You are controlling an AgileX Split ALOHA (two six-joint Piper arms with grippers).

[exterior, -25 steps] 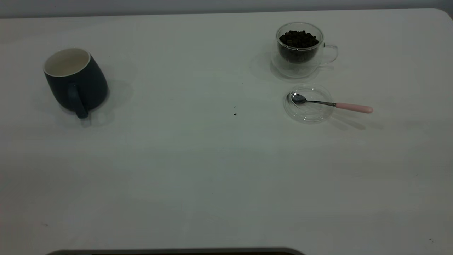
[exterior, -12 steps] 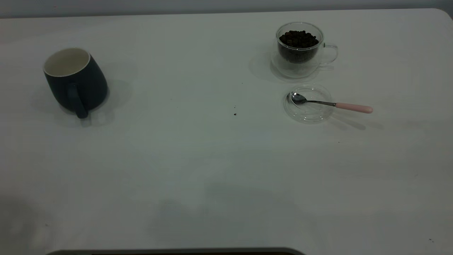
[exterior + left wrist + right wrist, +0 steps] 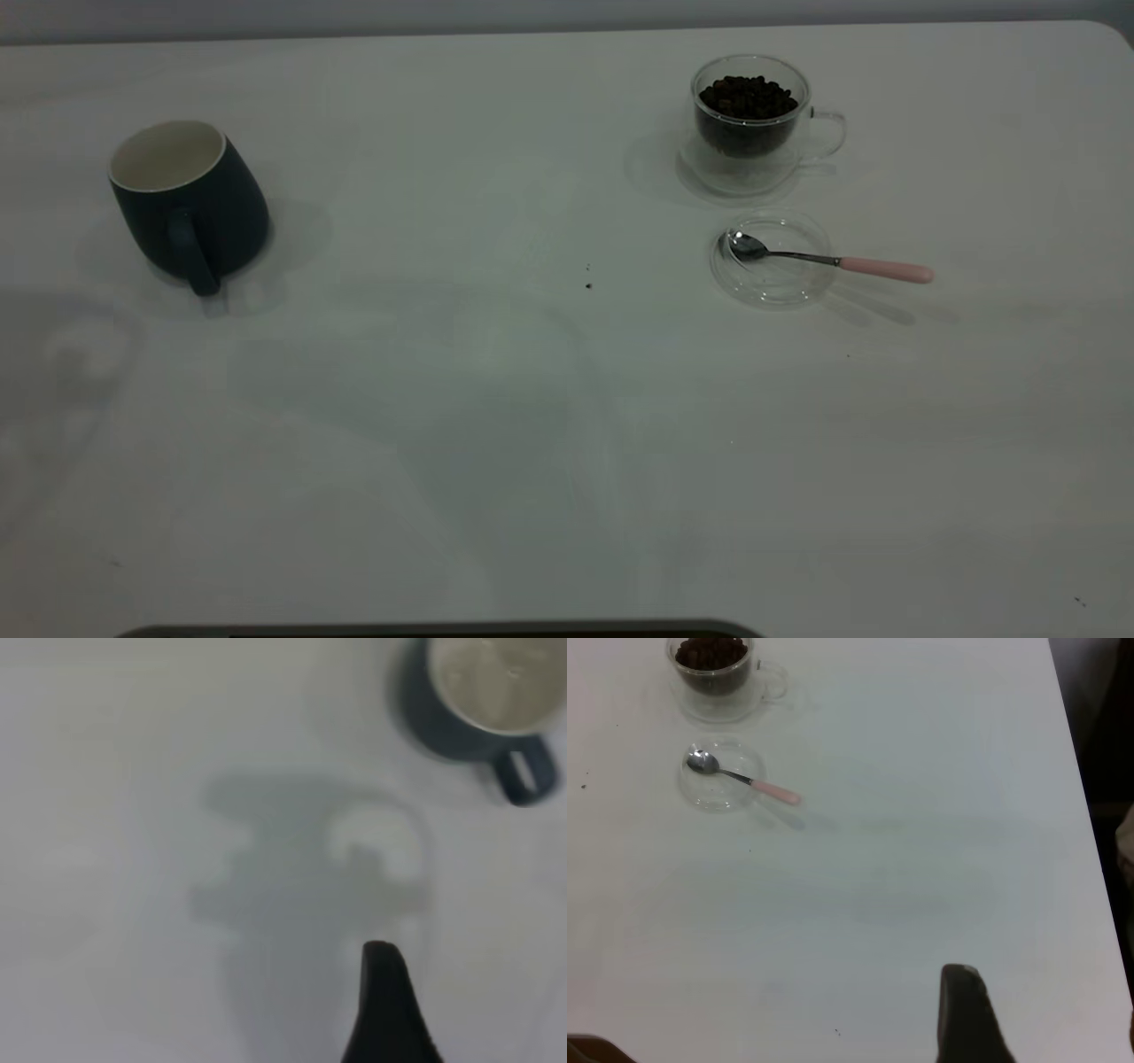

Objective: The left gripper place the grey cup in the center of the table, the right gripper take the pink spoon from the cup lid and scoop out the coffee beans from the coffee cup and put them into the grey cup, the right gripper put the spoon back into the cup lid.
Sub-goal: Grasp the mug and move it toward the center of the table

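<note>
Grey cup (image 3: 190, 206): rounded matte mug, pale inside.
Coffee cup (image 3: 750, 124): clear glass, dark beans.
Pink spoon (image 3: 828, 260): steel bowl resting in the clear round cup lid (image 3: 772, 259).
Claws: opening cannot be told.

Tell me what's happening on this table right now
Nothing is being handled yet. The grey cup stands upright at the table's left side, not in the center. The coffee cup of beans sits at the right, with the pink spoon resting in the cup lid in front of it. The left end effector hangs above the table short of the grey cup; the right end effector is well away from the spoon.
</note>
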